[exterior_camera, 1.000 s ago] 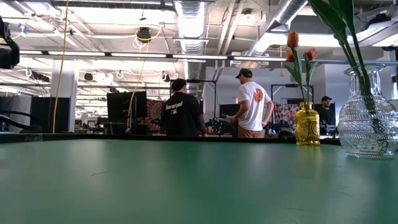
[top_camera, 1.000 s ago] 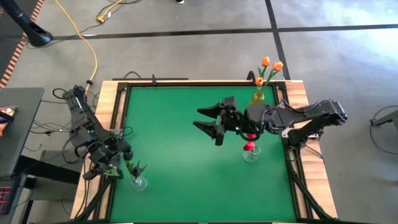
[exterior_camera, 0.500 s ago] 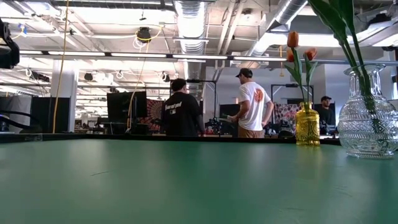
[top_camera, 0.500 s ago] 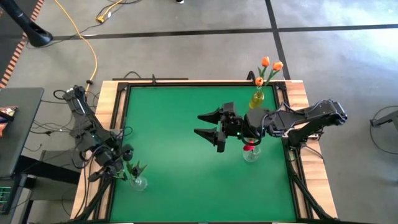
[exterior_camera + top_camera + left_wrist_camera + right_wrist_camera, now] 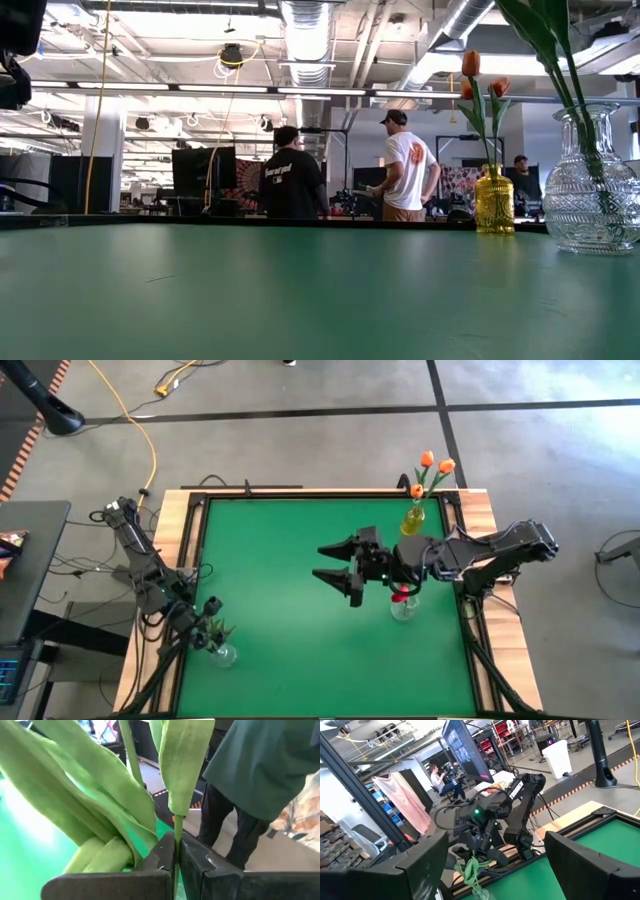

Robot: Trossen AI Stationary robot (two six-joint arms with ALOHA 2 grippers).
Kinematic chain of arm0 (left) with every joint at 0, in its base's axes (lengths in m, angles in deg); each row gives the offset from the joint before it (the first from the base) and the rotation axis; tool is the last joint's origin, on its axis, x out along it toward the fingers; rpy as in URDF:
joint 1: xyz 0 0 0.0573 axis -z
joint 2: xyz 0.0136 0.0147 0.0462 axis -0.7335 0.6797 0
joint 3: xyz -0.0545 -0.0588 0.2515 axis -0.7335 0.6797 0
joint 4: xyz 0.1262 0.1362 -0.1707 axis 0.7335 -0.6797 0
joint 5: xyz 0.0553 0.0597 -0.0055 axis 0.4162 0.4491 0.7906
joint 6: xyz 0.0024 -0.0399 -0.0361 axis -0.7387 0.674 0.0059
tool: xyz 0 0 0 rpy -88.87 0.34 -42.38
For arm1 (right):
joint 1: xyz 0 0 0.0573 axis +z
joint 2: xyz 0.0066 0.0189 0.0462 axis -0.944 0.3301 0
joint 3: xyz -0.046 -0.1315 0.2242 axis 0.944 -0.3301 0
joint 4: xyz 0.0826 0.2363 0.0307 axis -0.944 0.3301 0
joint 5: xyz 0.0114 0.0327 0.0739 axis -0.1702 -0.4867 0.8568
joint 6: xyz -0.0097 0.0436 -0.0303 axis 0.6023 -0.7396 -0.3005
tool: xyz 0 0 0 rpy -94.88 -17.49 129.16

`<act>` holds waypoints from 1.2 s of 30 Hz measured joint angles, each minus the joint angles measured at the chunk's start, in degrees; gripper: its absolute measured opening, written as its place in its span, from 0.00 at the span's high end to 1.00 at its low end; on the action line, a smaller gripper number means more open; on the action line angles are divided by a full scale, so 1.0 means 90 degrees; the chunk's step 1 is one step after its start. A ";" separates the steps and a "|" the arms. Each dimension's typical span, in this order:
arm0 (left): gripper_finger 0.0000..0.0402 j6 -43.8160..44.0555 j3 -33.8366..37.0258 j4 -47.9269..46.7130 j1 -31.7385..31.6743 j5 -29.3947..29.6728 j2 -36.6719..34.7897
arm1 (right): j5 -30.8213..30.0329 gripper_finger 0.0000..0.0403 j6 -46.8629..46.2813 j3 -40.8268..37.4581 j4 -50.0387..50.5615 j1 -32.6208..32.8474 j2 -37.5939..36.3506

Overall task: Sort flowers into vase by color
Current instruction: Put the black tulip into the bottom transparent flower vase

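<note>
One thin green flower stem (image 5: 177,842) is pinched between the two dark fingers of the left gripper (image 5: 176,865), which are pressed together on it with no gap to see. Broad green leaves (image 5: 95,805) of the same flower spread beside the stem and fill much of the left wrist view; its head cannot be seen. In the high view the left gripper (image 5: 203,622) is at the near left corner of the green table (image 5: 290,610), just above a small clear glass vase (image 5: 222,653) that has green leaves in it.

On the right side of the table, a yellow vase (image 5: 415,516) stands close to the far edge and holds orange tulips (image 5: 432,465). In the low view the same yellow vase (image 5: 493,203) carries the orange tulips (image 5: 471,66) upright. Nearer, a clear glass vase (image 5: 402,607) holds a red flower (image 5: 401,594); in the low view this clear cut-glass vase (image 5: 592,185) has green stems going down into it.

The right gripper (image 5: 335,565) hangs over the middle of the table, beside the red flower's vase, with its fingers spread wide and nothing between them. The right wrist view shows the two fingers far apart, with the left arm (image 5: 520,795) between them in the distance.

Two people (image 5: 340,170) stand in the room behind the table.
</note>
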 joint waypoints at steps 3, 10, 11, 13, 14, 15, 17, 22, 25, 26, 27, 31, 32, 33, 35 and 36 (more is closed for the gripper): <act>1.00 0.0280 0.0000 0.0134 -0.0005 0.0068 -0.0002 | 0.0015 0.12 0.0000 0.0000 0.0000 0.0000 0.0000; 0.98 0.0619 0.0000 0.0205 -0.0005 0.0214 -0.0005 | 0.0017 0.12 0.0000 0.0000 0.0000 0.0000 0.0000; 0.97 0.0632 0.0000 0.0203 -0.0005 0.0214 -0.0005 | 0.0017 0.12 0.0000 0.0000 0.0000 0.0000 0.0000; 0.93 0.0683 0.0000 0.0203 -0.0005 0.0211 -0.0005 | 0.0017 0.12 0.0002 0.0000 0.0000 0.0000 0.0000; 0.90 0.0715 0.0000 0.0206 -0.0005 0.0211 -0.0005 | 0.0017 0.12 0.0002 0.0000 0.0001 0.0000 0.0000; 0.88 0.0746 0.0000 0.0203 -0.0005 0.0211 -0.0005 | 0.0017 0.12 0.0002 0.0000 0.0002 0.0000 0.0000; 0.82 0.0829 0.0000 0.0204 -0.0005 0.0211 -0.0005 | 0.0022 0.12 0.0002 0.0000 0.0005 0.0000 0.0000; 0.69 0.1041 0.0000 0.0203 -0.0005 0.0036 -0.0005 | 0.0192 0.12 0.0000 0.0000 0.0005 -0.0002 0.0000; 0.64 0.1065 -0.0010 0.0191 -0.0005 -0.0241 -0.0005 | 0.0206 0.12 0.0000 0.0000 0.0007 -0.0002 0.0000; 0.63 0.1069 -0.0052 0.0125 -0.0005 -0.0321 -0.0005 | 0.0217 0.12 0.0000 0.0000 0.0007 -0.0002 0.0000; 0.62 0.1071 -0.0108 0.0066 -0.0005 -0.0422 -0.0002 | 0.0264 0.12 0.0000 0.0000 0.0007 -0.0002 0.0000; 0.62 0.1260 -0.0379 -0.0213 -0.0005 -0.0682 -0.0005 | 0.0384 0.12 0.0000 0.0000 0.0007 -0.0002 0.0000; 0.62 0.1358 -0.0460 -0.0324 -0.0005 -0.0733 -0.0005 | 0.0404 0.12 0.0000 0.0000 0.0005 -0.0002 0.0000; 0.62 0.1437 -0.0552 -0.0469 -0.0005 -0.0785 -0.0005 | 0.0443 0.12 0.0000 0.0000 0.0005 -0.0002 0.0000; 0.63 0.1549 -0.0780 -0.0855 -0.0005 -0.0898 -0.0005 | 0.0517 0.12 0.0000 0.0000 0.0002 -0.0002 0.0000; 0.63 0.1624 -0.0892 -0.1059 -0.0005 -0.0939 -0.0005 | 0.0517 0.12 0.0000 0.0000 0.0003 -0.0002 0.0000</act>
